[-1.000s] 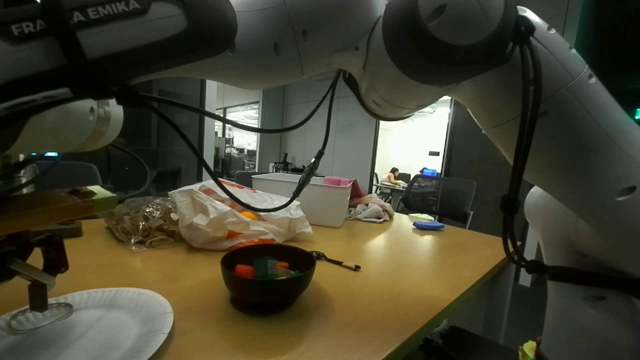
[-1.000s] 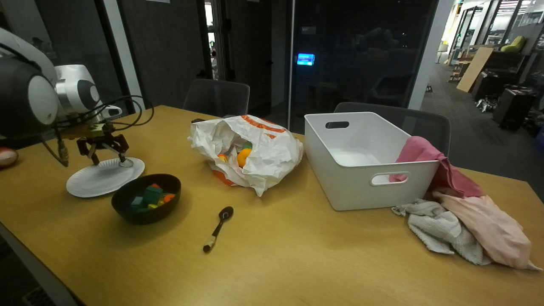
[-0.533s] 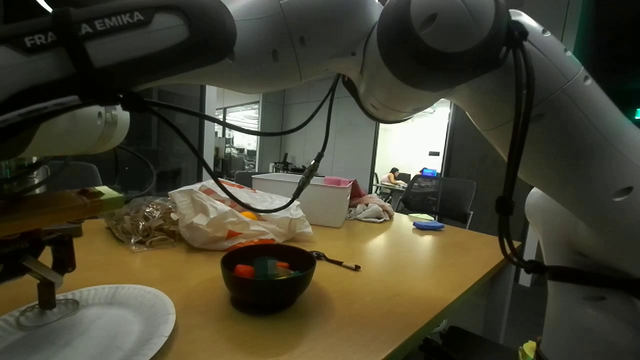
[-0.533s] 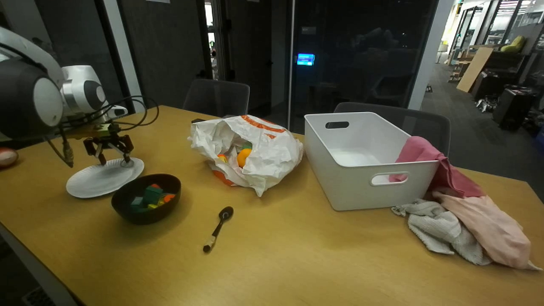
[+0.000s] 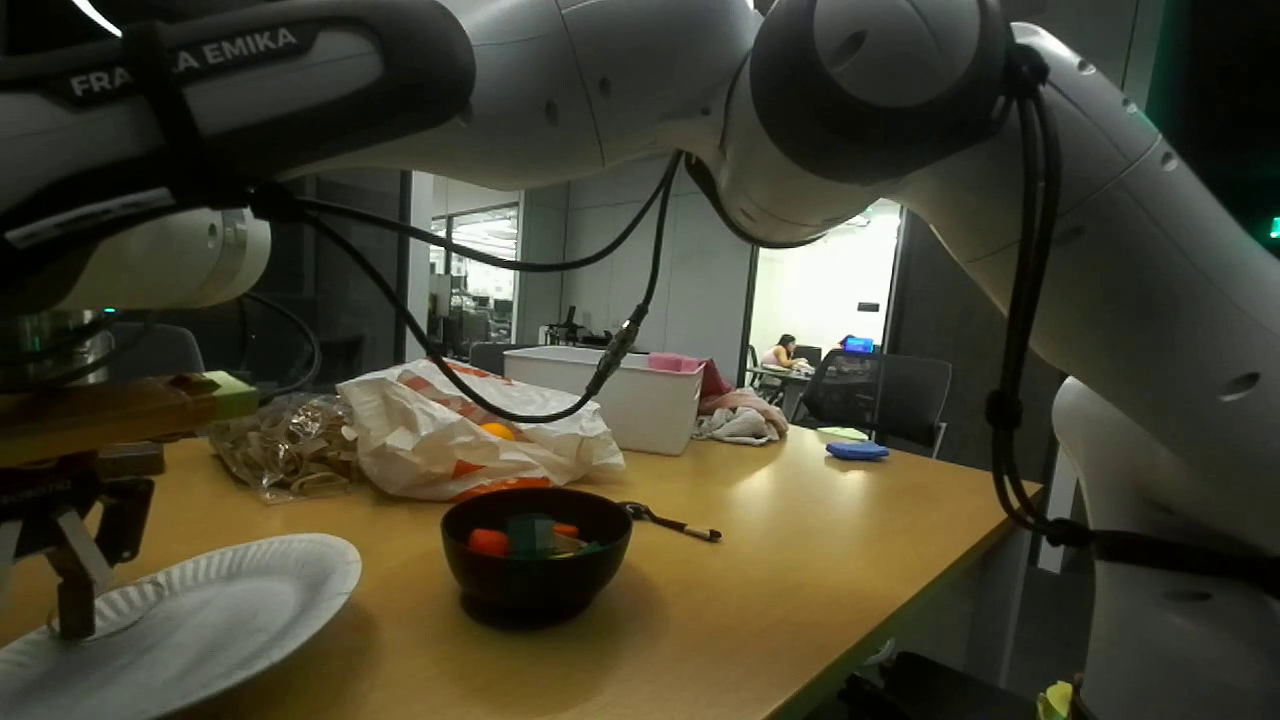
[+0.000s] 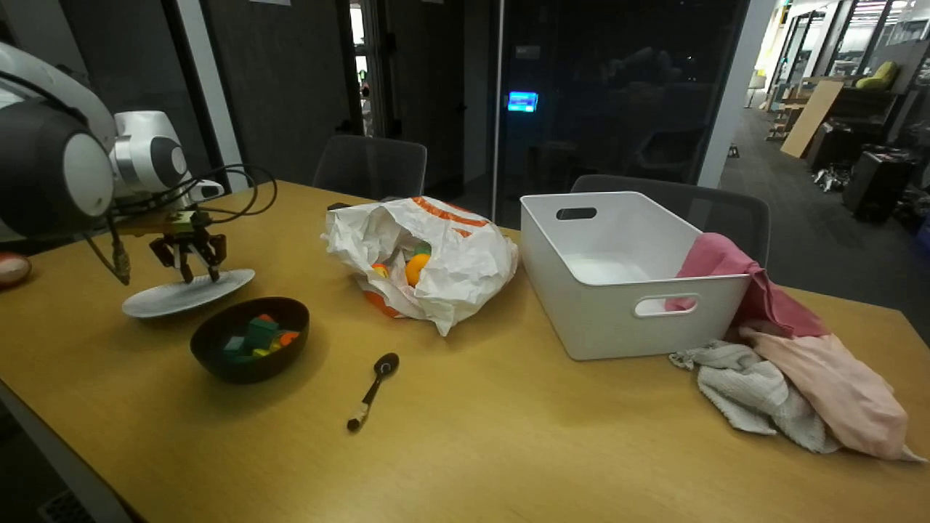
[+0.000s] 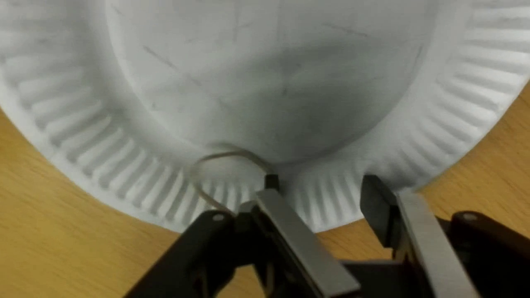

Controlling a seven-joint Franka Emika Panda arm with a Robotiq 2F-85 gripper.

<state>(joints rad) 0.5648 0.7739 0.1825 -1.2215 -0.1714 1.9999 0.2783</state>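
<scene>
Wrist view: my jaws stand partly spread, with a clear gap between the fingertips (image 7: 271, 183), and I see nothing clamped in it. Both tips sit at the rim of the white paper plate (image 7: 265, 82), and a thin loop (image 7: 225, 154) meets one of them. Both exterior views show the plate tilted, one side off the tabletop (image 6: 552, 436), near the dark bowl (image 5: 535, 595). To handle it well, I judge, I should press lightly, since weight on the rim would tip something so flimsy, and close slowly, minding that the loop does not snag.

I cannot make out the plate's underside, nor whether each tip presses on the paper or hangs just above. The loop looks like a rubber band. The plate's far part is cut off here, and an exterior view (image 5: 240, 610) crops it too.
</scene>
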